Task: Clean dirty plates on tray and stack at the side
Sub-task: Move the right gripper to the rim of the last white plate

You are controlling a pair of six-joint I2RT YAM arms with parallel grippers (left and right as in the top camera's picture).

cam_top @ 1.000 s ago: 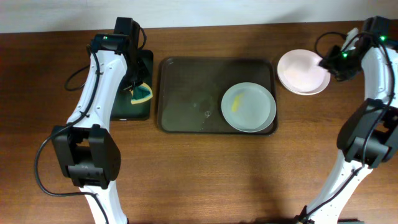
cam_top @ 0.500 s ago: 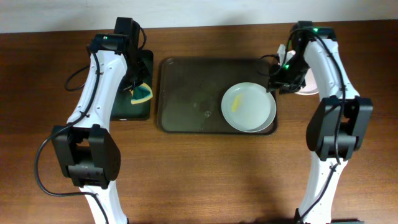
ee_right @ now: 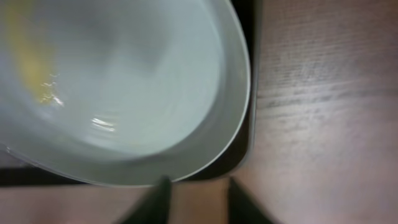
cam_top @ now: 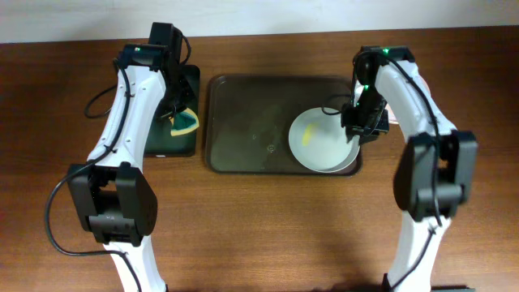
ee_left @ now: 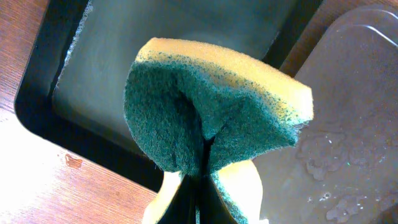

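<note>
A white plate (cam_top: 324, 139) with a yellow smear (cam_top: 308, 135) lies at the right end of the dark tray (cam_top: 243, 122). My right gripper (cam_top: 361, 131) is open and empty at the plate's right rim. In the right wrist view its fingers (ee_right: 200, 202) sit just off the plate (ee_right: 124, 93), by the tray rim (ee_right: 247, 146). The side plates on the table are mostly hidden behind my right arm. My left gripper (cam_top: 180, 115) is shut on a green and yellow sponge (ee_left: 211, 118) above the small black tray (ee_left: 93, 93).
The small black tray (cam_top: 162, 142) stands left of the big tray. The big tray's floor (ee_left: 360, 93) is wet. Bare brown table (ee_right: 323, 93) lies right of the tray and along the front.
My right arm has swung left from the side plates to the right rim of the plate on the tray. My left arm and the sponge have not moved.
</note>
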